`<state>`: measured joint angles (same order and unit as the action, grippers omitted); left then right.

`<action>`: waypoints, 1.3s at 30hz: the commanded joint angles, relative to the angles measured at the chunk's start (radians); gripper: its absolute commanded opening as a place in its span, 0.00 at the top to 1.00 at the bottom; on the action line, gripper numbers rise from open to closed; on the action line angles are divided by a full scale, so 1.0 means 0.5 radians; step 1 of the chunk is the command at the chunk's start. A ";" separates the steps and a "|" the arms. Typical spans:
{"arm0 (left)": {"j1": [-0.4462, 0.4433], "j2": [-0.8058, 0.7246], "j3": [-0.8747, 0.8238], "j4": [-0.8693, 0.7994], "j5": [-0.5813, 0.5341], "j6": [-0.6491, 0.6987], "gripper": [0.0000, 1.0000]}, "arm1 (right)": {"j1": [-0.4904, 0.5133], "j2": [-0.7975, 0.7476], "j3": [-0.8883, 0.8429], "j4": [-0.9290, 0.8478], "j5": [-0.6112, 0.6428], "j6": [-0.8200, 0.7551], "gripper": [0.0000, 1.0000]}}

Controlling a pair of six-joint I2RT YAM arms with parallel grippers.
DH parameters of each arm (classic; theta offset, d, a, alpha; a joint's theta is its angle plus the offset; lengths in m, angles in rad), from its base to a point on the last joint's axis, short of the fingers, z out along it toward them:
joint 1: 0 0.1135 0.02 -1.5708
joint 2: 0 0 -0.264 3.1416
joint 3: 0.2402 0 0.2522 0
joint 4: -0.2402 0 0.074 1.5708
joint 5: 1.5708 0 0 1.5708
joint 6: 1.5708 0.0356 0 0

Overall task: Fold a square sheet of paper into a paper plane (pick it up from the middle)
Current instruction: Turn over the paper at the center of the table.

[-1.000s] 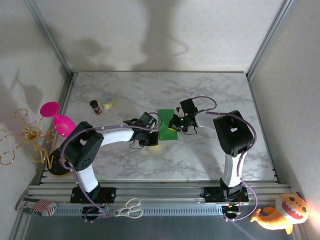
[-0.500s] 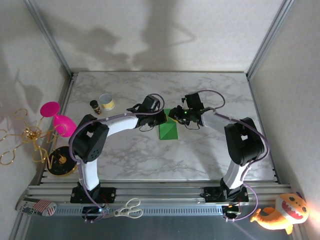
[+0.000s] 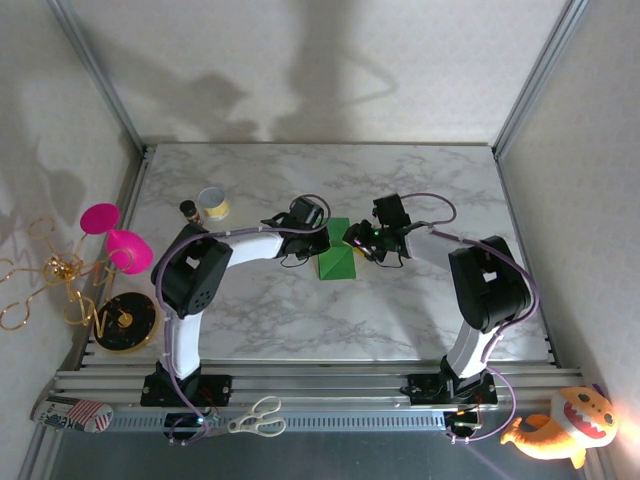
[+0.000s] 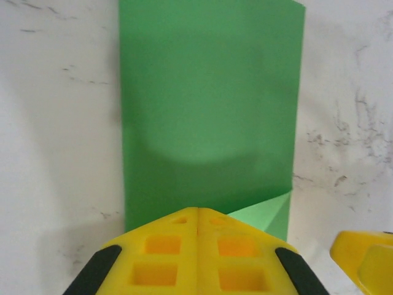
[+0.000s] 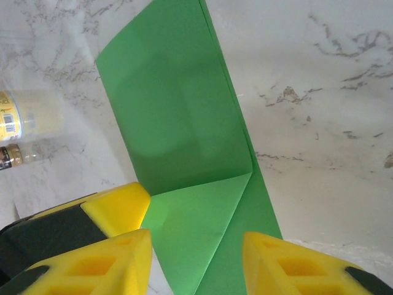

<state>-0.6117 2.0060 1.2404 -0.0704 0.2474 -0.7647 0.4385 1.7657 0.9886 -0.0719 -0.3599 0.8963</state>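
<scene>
One tin (image 3: 212, 204) — bottle (image 3: 187, 211) beside — stands left of paper (image 3: 335, 263).

I see a yellow label (image 5: 8, 121) on the small pot (image 5: 24, 117), but it is too blurry to read any words.

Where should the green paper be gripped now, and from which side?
Probably at the folded corner flap, sliding in low from the right tool's side. The paper lies flat on the table, so only that flap's free edge offers a lip, and the open fingers straddle it.
</scene>
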 commanded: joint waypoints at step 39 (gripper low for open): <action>0.005 0.066 -0.118 0.057 -0.090 -0.105 0.98 | 0.090 0.222 0.024 0.190 -0.238 0.063 0.77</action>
<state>-0.6117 2.0228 1.2045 -0.0105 0.2222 -0.8059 0.4751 1.8740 1.0187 -0.0032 -0.4522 0.9314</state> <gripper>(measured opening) 0.046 0.233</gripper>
